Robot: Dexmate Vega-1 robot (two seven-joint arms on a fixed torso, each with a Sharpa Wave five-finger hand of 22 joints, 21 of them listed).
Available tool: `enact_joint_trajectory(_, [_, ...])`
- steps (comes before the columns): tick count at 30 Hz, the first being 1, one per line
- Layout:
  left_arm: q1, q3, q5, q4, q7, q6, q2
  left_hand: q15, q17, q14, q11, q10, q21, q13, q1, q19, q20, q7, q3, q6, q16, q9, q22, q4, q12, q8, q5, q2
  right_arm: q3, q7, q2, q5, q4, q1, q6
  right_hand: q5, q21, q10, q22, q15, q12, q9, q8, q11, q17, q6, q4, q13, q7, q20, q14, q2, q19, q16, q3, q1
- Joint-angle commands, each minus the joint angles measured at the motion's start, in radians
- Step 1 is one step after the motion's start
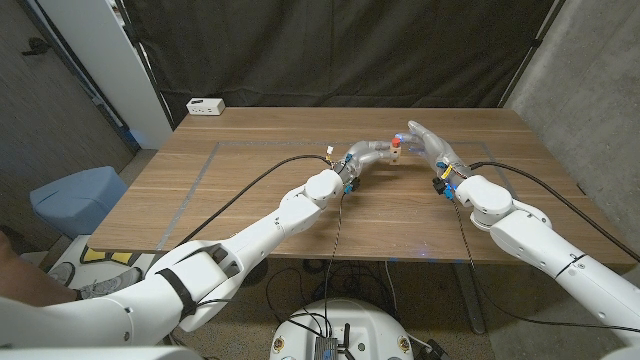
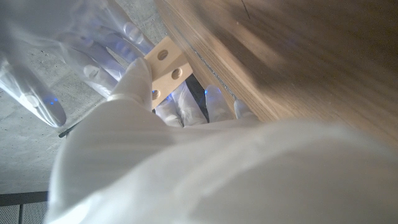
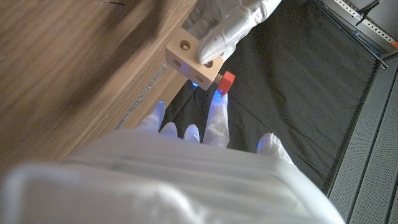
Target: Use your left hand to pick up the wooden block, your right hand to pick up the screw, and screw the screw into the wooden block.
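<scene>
In the head view my left hand (image 1: 368, 155) holds the pale wooden block (image 1: 397, 154) above the middle of the table (image 1: 250, 190). The red-headed screw (image 1: 397, 143) sticks out of the block. My right hand (image 1: 430, 147) stands just right of it with fingers stretched out. In the right wrist view the screw (image 3: 227, 81) sits at the block's (image 3: 186, 59) corner, and a fingertip of my right hand (image 3: 186, 168) touches its head; the thumb stays apart. The left wrist view has my left hand (image 2: 186, 162) pinching the block (image 2: 166, 65), holes showing, and the right hand (image 2: 43, 68) beyond.
A white power strip (image 1: 205, 106) lies at the table's back left corner. A blue bin (image 1: 75, 195) stands on the floor left of the table. Black cables run along both arms. A dark curtain hangs behind.
</scene>
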Motion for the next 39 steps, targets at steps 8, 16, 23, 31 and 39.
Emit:
enact_joint_trajectory(8, [-0.011,-0.003,-0.007,0.028,-0.008,-0.011,-0.009,-0.054,0.003,0.005,0.0,0.01,0.006,0.023,0.009,-0.004,0.006,0.012,0.016,0.017,0.0,0.005,0.005,0.013,0.02,0.008,0.005,0.019,0.01,-0.029,0.008,0.001,-0.013,-0.015,-0.009,0.003,0.009,0.019,0.001,-0.005,0.009,0.003,0.009,-0.007,0.001,0.03,-0.007,0.002,0.002,-0.001,0.003,0.009,0.018,0.006,0.011,0.004])
enact_joint_trajectory(16, [-0.015,-0.003,-0.008,0.037,-0.01,-0.014,-0.011,-0.055,0.003,0.005,0.0,0.01,0.006,0.023,0.009,-0.004,0.006,0.012,0.016,0.019,0.0,0.005,0.005,0.013,0.02,0.009,0.005,0.019,0.006,-0.024,0.009,0.003,-0.01,-0.014,-0.011,0.003,0.009,0.032,0.001,-0.009,0.01,0.003,0.012,-0.013,0.0,0.047,-0.01,0.001,0.006,-0.001,0.009,0.011,0.022,0.007,0.014,0.007])
enact_joint_trajectory(23, [-0.021,-0.003,-0.009,0.05,-0.015,-0.017,-0.015,-0.052,0.003,0.005,0.0,0.01,0.006,0.023,0.008,-0.004,0.006,0.012,0.017,0.017,0.0,0.005,0.005,0.013,0.021,0.008,0.005,0.019,0.007,-0.028,0.009,0.006,-0.013,-0.015,-0.019,0.003,0.009,0.043,0.001,-0.012,0.011,0.003,0.015,-0.014,0.0,0.065,-0.011,0.001,0.011,-0.002,0.016,0.012,0.025,0.008,0.017,0.008])
enact_joint_trajectory(31, [-0.03,-0.003,-0.014,0.069,-0.023,-0.019,-0.022,-0.053,0.003,0.006,0.0,0.01,0.006,0.022,0.008,-0.004,0.006,0.012,0.017,0.017,0.0,0.005,0.005,0.013,0.02,0.008,0.005,0.019,0.007,-0.03,0.008,0.008,-0.014,-0.015,-0.024,0.003,0.01,0.059,0.001,-0.013,0.014,0.003,0.019,-0.016,-0.001,0.086,-0.014,0.001,0.015,-0.002,0.024,0.013,0.031,0.009,0.019,0.011])
enact_joint_trajectory(39, [-0.042,-0.002,-0.016,0.096,-0.03,-0.025,-0.031,-0.053,0.003,0.006,0.0,0.01,0.006,0.023,0.008,-0.003,0.007,0.012,0.017,0.017,0.0,0.005,0.005,0.013,0.02,0.008,0.005,0.02,0.005,-0.033,0.013,0.007,-0.013,-0.012,-0.021,0.003,0.011,0.077,0.001,-0.017,0.016,0.003,0.025,-0.022,-0.002,0.115,-0.017,0.001,0.019,-0.005,0.035,0.014,0.041,0.01,0.023,0.014])
